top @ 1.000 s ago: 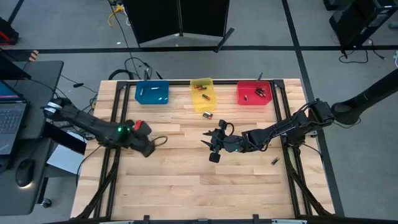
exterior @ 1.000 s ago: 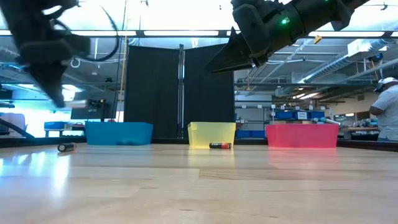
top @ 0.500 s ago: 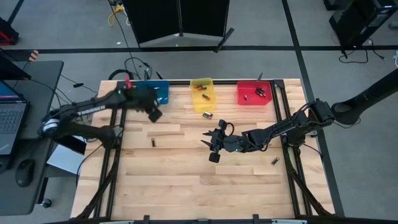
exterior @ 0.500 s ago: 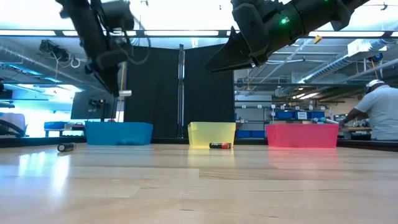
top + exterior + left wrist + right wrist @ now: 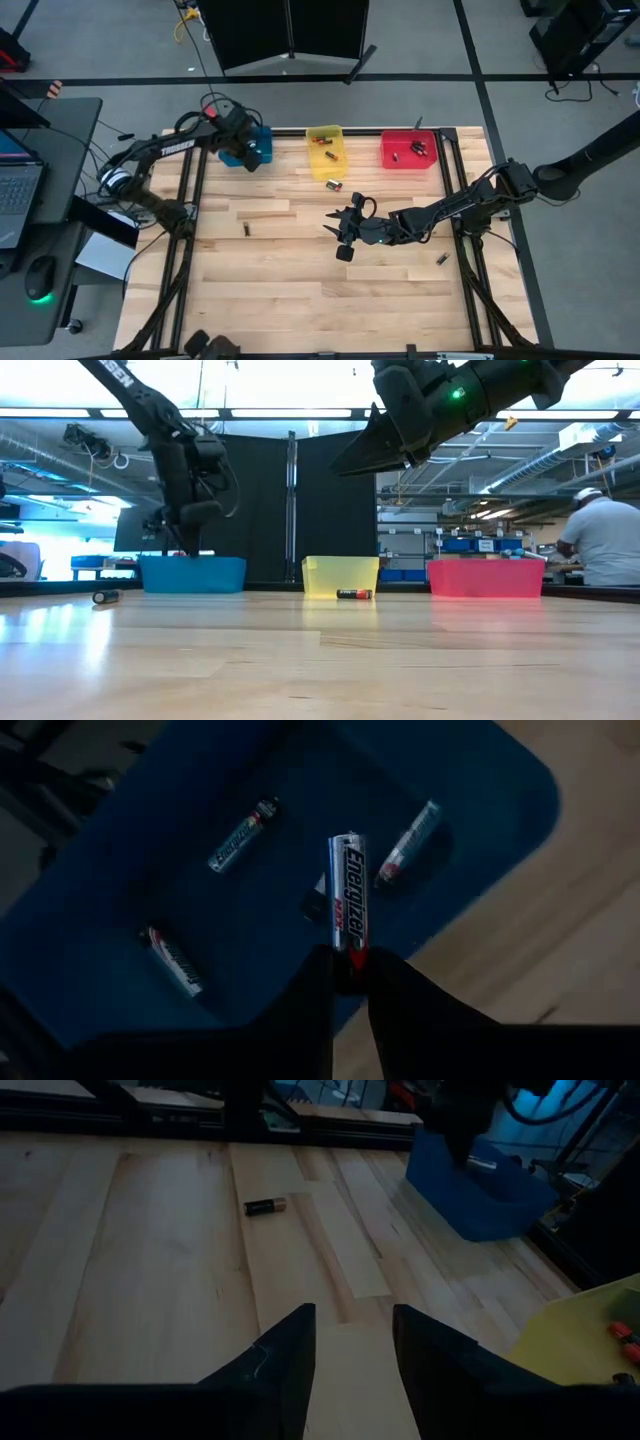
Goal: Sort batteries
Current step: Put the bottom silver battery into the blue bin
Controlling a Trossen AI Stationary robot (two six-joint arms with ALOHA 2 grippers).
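Note:
My left gripper [image 5: 250, 158] hangs over the blue bin [image 5: 238, 152] at the table's far left and is shut on a silvery battery [image 5: 346, 900]. Four batteries [image 5: 240, 836] lie on the bin's floor below it. My right gripper [image 5: 340, 236] hovers open above the middle of the table and touches nothing. Loose batteries lie on the wood: one left of centre [image 5: 247, 231], one in front of the yellow bin [image 5: 333, 184], and one near the right rail [image 5: 441, 259]. The yellow bin [image 5: 325, 145] and the red bin [image 5: 408, 150] each hold a few batteries. My left gripper pinches the silvery battery by its reddish end [image 5: 352, 956] between the two fingertips. The fingers [image 5: 310, 990] come from above, pointing down into the blue bin. The battery runs along the fingers and sticks out beyond them, lifted clear of the bin floor.
The three bins stand in a row along the table's far edge. Dark rails [image 5: 455, 190] run down both sides of the table. A person [image 5: 605, 555] stands in the room beyond the table's far right. Bare wood lies toward the near edge.
My left gripper rose from the left-middle of the table, swung toward the far edge, and came down over the blue bin with the battery held at its tips. My right arm kept still.

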